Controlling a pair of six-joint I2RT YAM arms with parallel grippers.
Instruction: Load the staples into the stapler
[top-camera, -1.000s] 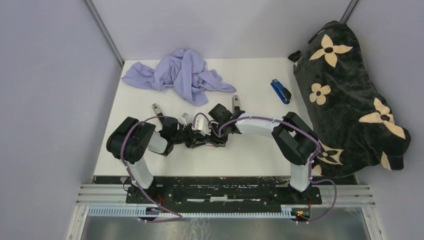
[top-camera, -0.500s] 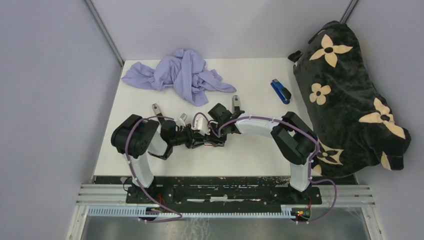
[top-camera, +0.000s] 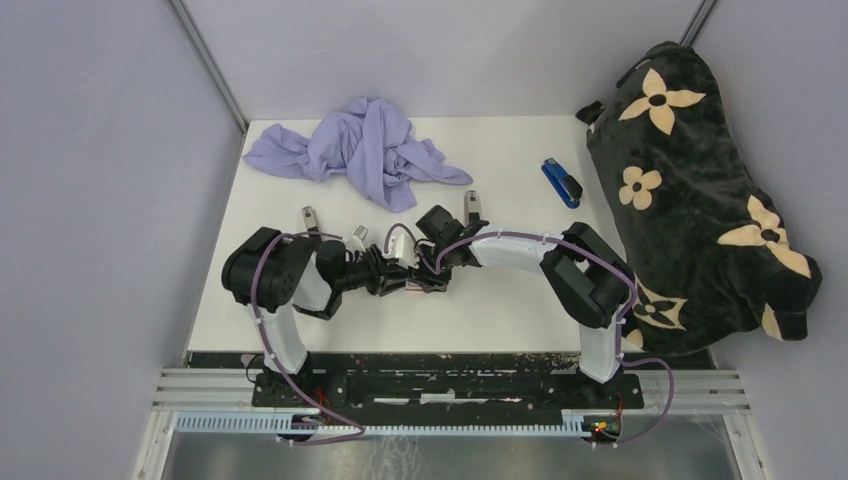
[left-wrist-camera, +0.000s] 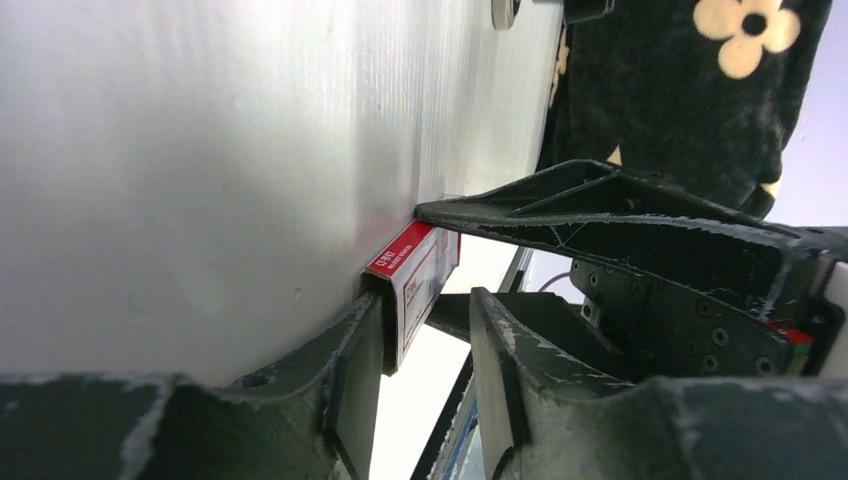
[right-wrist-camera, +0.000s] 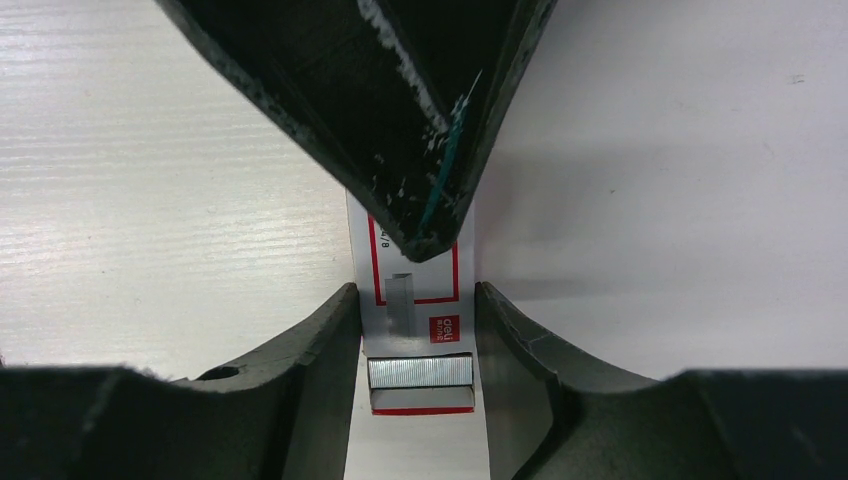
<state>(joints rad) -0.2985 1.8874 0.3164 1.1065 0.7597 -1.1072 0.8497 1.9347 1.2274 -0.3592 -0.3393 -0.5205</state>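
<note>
Right wrist view shows the box (right-wrist-camera: 440, 290) lying lengthwise between the fingers of the right hand (right-wrist-camera: 415, 290). Both fingers press on its long sides, so this hand holds it at a middling width. The box's long axis runs straight along the hand's reach. Its open end faces back toward the wrist, where the staples (right-wrist-camera: 420, 372) show as a grey strip in the tray (right-wrist-camera: 420, 400), drawn partly out of the box. A finger of the left hand comes in from the opposite side and overlaps the far end.

In the left wrist view the left hand (left-wrist-camera: 427, 295) stands partly open around the same box. One finger touches a side and the other stands off with a clear gap, so it grips nothing.

From above, the two hands meet nose to nose near the middle of the tabletop (top-camera: 500, 300), so the box's axis runs roughly left to right. Whether it rests on the surface or hangs just above it, I cannot tell. The stapler (top-camera: 562, 182) lies well apart, far right beside the bag (top-camera: 700, 200), nearer the right arm. Whether it is open I cannot tell, and no staples are in it yet. The next move likely turns on reaching the open end, which faces away from the left hand.
</note>
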